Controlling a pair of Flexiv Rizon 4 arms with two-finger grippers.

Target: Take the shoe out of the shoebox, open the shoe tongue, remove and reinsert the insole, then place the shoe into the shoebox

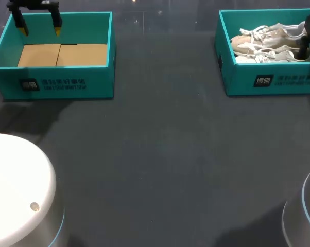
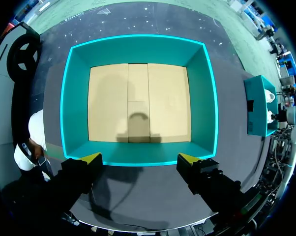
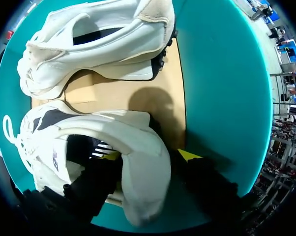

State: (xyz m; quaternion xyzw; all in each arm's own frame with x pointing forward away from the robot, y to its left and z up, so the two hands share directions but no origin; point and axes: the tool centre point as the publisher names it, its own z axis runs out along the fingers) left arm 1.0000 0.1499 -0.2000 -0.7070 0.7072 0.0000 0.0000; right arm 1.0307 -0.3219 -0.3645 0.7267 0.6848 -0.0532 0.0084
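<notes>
Right wrist view | right gripper [image 3: 150, 156] is straddling, jaws open, the heel of the near shoe [image 3: 143, 187] lying in the right shoebox [image 3: 217, 88] | left gripper [image 2: 140, 160] is hanging open over the empty shoebox [image 2: 138, 49] | risk, I think: soft heel folding and slipping out of a shallow pinch, laces dragging the other shoe [image 3: 99, 49]

a dark grey table [image 1: 160, 154] with a matte, faintly speckled top carries two boxes. a teal shoebox [image 1: 62, 85] stands on it at the far left, open at the top, its floor tan cardboard, with a dark label and dark print on its near wall. a second teal shoebox [image 1: 278, 80] of the same make stands on the table at the far right, partly cut off by the head view's edge. the two stand well apart, both square to the table's far edge.
</notes>
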